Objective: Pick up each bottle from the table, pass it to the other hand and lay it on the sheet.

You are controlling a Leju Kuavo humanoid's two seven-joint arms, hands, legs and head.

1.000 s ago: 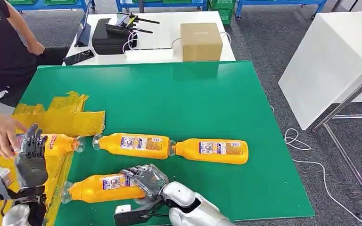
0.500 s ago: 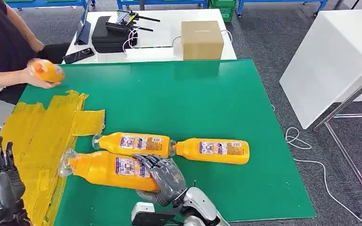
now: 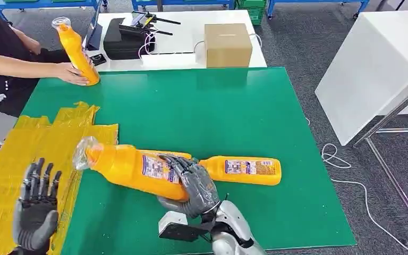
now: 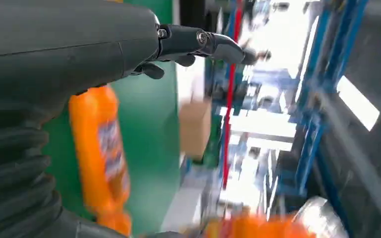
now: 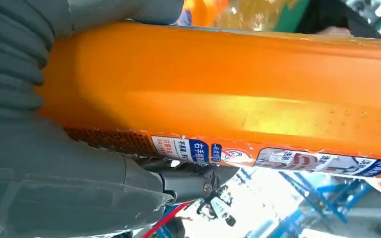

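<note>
Lying bottle (image 3: 133, 167) in right hand (image 3: 194, 186)

The right hand (image 3: 194, 187) has its fingers (image 3: 183, 167) curled tight, while the left hand (image 3: 34, 210) stands upright, fingers (image 3: 41, 178) spread.

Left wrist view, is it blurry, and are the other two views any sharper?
Left wrist view: heavy motion blur, the orange bottle smeared, bright background washed out. Head view: sharp and evenly lit, labels visible on the bottle that the right hand holds. Right wrist view: bottle close, glare along its side, label print fairly crisp.
</note>
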